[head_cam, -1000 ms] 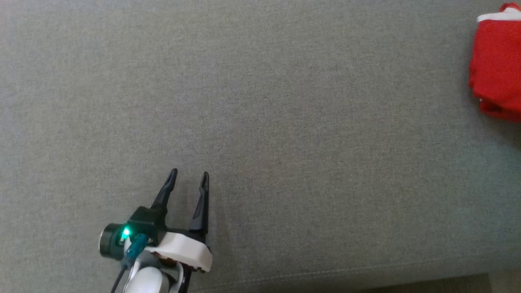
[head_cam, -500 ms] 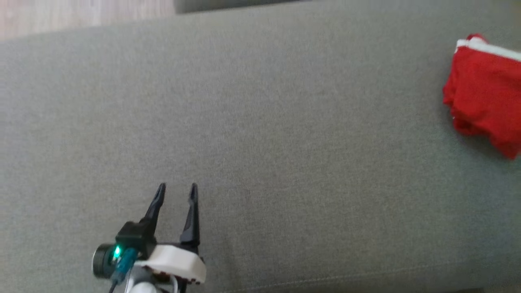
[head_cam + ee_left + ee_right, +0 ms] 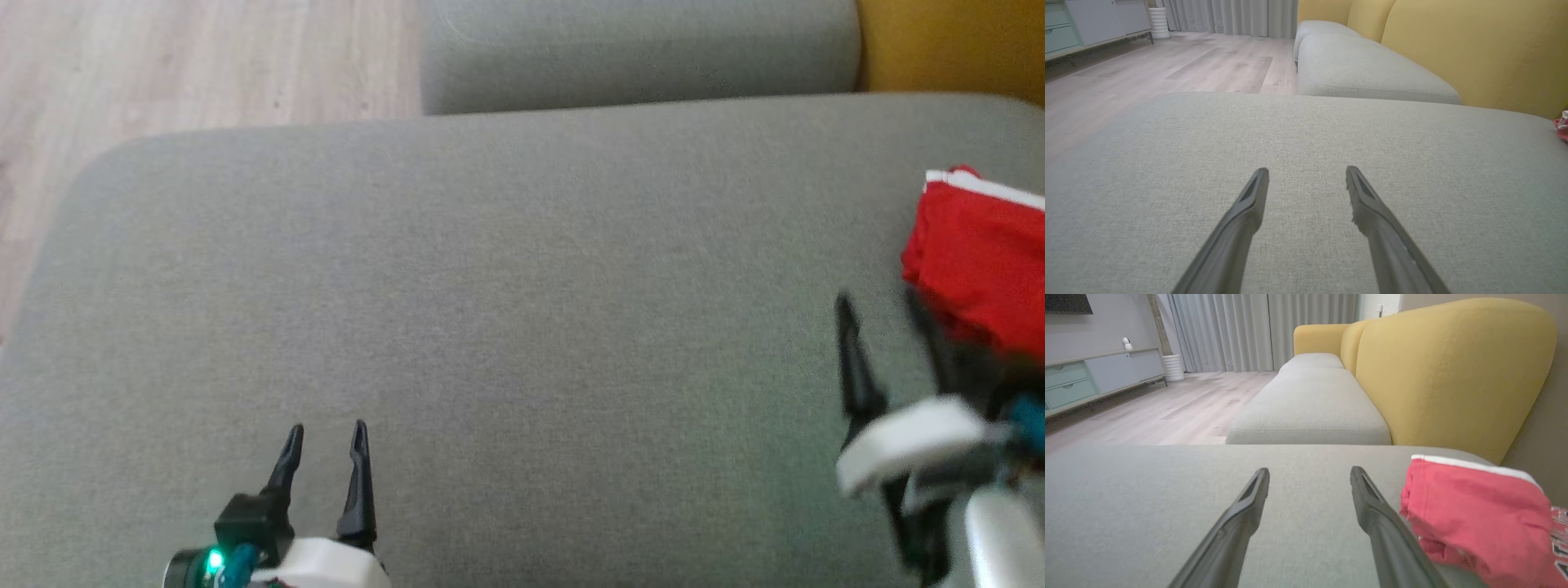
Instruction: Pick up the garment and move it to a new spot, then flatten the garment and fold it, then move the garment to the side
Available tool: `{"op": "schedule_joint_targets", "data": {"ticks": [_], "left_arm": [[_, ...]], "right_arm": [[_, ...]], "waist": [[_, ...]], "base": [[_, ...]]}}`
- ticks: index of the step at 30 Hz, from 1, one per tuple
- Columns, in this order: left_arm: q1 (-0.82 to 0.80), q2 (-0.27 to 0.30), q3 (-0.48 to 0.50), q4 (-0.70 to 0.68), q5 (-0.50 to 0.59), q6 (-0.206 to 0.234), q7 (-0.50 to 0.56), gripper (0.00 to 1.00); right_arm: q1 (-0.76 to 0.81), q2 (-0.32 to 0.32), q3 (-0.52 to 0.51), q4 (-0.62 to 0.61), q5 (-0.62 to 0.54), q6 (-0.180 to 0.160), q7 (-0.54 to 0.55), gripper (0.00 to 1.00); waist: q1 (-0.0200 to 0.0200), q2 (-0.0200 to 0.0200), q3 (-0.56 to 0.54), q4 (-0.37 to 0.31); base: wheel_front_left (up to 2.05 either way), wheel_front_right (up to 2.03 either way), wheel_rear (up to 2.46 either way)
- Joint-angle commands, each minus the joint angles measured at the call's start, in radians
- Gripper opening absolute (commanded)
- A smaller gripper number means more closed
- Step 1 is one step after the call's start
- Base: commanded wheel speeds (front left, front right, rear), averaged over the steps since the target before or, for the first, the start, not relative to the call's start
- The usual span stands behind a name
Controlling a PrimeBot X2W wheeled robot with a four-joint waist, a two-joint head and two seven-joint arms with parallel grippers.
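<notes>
The left gripper is hovering low over the grey cushion, fingers parted, holding nothing; the right gripper, newly in the head view as the camera is tilting up, is gaping empty just beside the folded red garment lying at the cushion's right edge; its dark lettering is staying unreadable.

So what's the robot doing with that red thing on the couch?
Nothing is being held at this moment. The red garment lies at the right end of the grey seat. The right gripper is open just beside it, with nothing between its fingers. The left gripper is open too, far off over bare seat.
</notes>
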Motion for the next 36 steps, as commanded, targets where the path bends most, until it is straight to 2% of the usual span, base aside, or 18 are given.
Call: {"op": "schedule_joint_targets", "data": {"ticks": [1, 4, 10, 21, 22, 27, 36], "left_arm": [[-0.024, -0.003, 0.037, -0.025, 0.007, -0.002, -0.006, 1.0], [-0.015, -0.003, 0.046, -0.019, 0.012, -0.007, -0.006, 1.0], [0.003, -0.003, 0.053, -0.02, 0.029, -0.007, -0.006, 1.0], [0.011, -0.003, 0.061, -0.019, 0.035, -0.033, -0.006, 1.0], [0.04, 0.0, 0.027, 0.015, 0.034, -0.029, 0.0, 0.0], [0.059, 0.0, 0.025, 0.083, 0.024, -0.03, 0.002, 0.0], [0.04, 0.007, 0.041, 0.08, -0.09, -0.046, 0.021, 0.0]], "right_arm": [[-0.015, -0.008, 0.022, -0.041, -0.01, 0.007, -0.022, 1.0], [0.068, 0.025, 0.026, -0.018, -0.005, 0.007, -0.105, 1.0], [0.152, 0.037, 0.052, 0.094, -0.047, 0.007, -0.268, 1.0], [0.154, 0.038, 0.069, 0.177, -0.03, 0.007, -0.322, 1.0], [0.189, 0.045, 0.046, 0.207, -0.037, 0.0, -0.309, 0.0], [0.199, 0.045, 0.048, 0.28, -0.027, -0.001, -0.305, 0.0], [0.18, 0.045, 0.04, 0.272, 0.084, 0.0, -0.279, 0.0]], "waist": [[0.0, 0.0, -0.02, 0.018], [0.0, 0.0, -0.032, 0.023], [0.0, 0.0, -0.049, 0.015], [0.0, 0.0, -0.057, -0.01], [0.0, 0.0, -0.057, -0.009], [0.0, 0.0, -0.057, -0.009], [0.0, 0.0, -0.054, -0.011]], "base": [[0.0, 0.0, 0.0], [0.0, 0.0, 0.0], [0.0, 0.0, 0.0], [0.0, 0.0, 0.0], [0.0, 0.0, 0.0], [0.0, 0.0, 0.0], [0.0, 0.0, 0.0]]}}
